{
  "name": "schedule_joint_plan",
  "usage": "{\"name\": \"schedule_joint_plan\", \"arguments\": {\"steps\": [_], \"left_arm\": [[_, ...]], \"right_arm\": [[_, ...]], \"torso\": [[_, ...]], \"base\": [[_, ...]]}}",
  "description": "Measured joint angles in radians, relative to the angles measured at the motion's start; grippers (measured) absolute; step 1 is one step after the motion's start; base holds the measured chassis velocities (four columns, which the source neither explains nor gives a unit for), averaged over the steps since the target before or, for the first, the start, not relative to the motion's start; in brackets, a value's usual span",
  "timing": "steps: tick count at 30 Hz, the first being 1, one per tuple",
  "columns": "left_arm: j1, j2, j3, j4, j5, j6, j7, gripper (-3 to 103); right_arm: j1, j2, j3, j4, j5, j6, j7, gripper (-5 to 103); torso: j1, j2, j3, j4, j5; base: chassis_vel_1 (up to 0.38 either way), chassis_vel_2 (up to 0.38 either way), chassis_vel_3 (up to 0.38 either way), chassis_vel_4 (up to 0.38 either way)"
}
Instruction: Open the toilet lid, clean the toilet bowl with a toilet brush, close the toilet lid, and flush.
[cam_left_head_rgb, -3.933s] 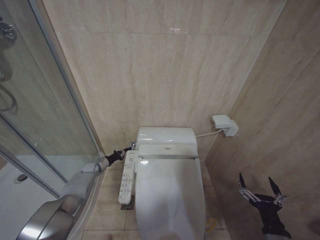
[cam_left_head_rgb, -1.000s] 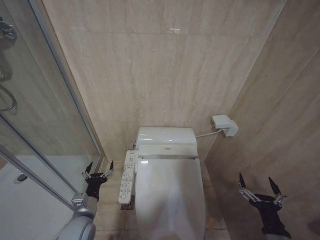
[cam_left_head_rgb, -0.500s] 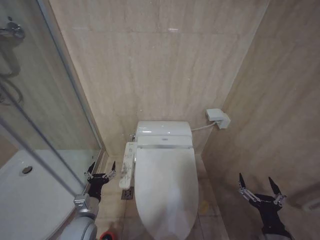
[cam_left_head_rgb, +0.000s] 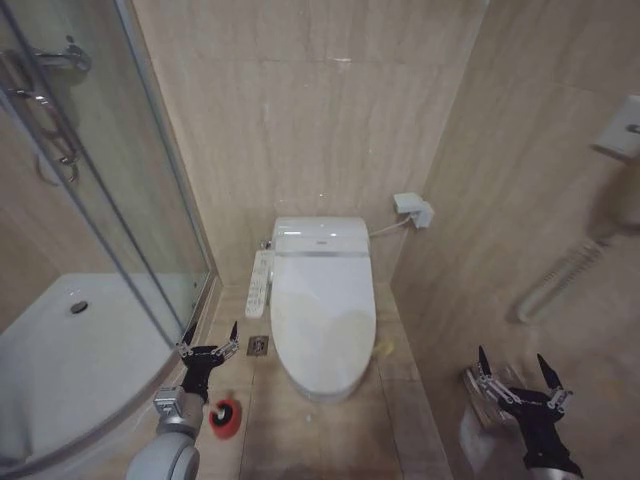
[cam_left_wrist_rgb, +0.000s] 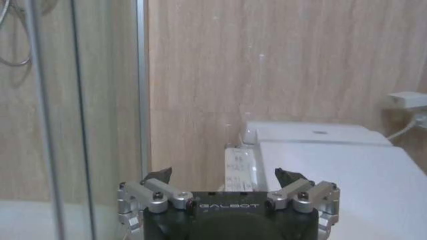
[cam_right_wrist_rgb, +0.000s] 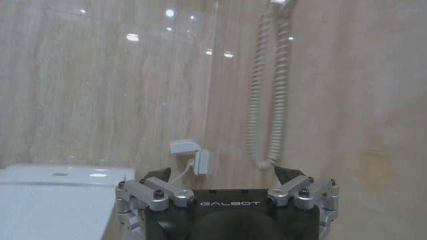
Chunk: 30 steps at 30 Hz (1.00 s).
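Observation:
The toilet lid (cam_left_head_rgb: 320, 300) lies shut and flat over the toilet bowl, hiding the bowl's inside. In the left wrist view the toilet lid (cam_left_wrist_rgb: 333, 170) stretches away ahead of the fingers. A red round cup holder (cam_left_head_rgb: 225, 418) with a dark centre stands on the floor left of the toilet; the toilet brush itself I cannot make out. My left gripper (cam_left_head_rgb: 208, 340) (cam_left_wrist_rgb: 225, 175) hangs open well above the floor, ahead of that holder, holding nothing. My right gripper (cam_left_head_rgb: 517, 375) (cam_right_wrist_rgb: 223, 175) is open and idle at the lower right, by the right wall.
A white control panel (cam_left_head_rgb: 259, 283) juts from the toilet's left side. The glass shower screen (cam_left_head_rgb: 120, 200) and white shower tray (cam_left_head_rgb: 60, 350) close off the left. A wall socket (cam_left_head_rgb: 410, 208), a coiled phone cord (cam_left_head_rgb: 560, 280) and a floor drain (cam_left_head_rgb: 257, 345) are nearby.
The camera has pulled back, so the toilet looks smaller and the red holder has come into view. The left arm drew back from the toilet's rear left side. The right arm holds still.

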Motion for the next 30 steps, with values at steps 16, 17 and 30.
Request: {"name": "schedule_joint_plan", "arguments": {"steps": [16, 17, 30], "left_arm": [[0.012, -0.013, 0.000, 0.002, 0.011, -0.008, 0.005, 100], [0.013, -0.015, 0.001, 0.002, 0.012, -0.008, 0.005, 100], [0.020, -0.022, 0.004, -0.013, 0.015, -0.005, 0.004, 100]], "right_arm": [[0.000, 0.000, 0.000, 0.000, 0.000, 0.000, 0.000, 100], [0.000, 0.000, 0.000, 0.000, 0.000, 0.000, 0.000, 100], [0.000, 0.000, 0.000, 0.000, 0.000, 0.000, 0.000, 100]], "torso": [[0.002, 0.000, 0.001, 0.0002, 0.0006], [0.001, 0.000, 0.001, 0.0001, 0.0007], [0.000, 0.000, 0.000, 0.0000, 0.0006]], "base": [[0.045, -0.041, -0.054, 0.042], [0.000, 0.000, 0.000, 0.000], [0.026, -0.030, -0.029, 0.031]]}}
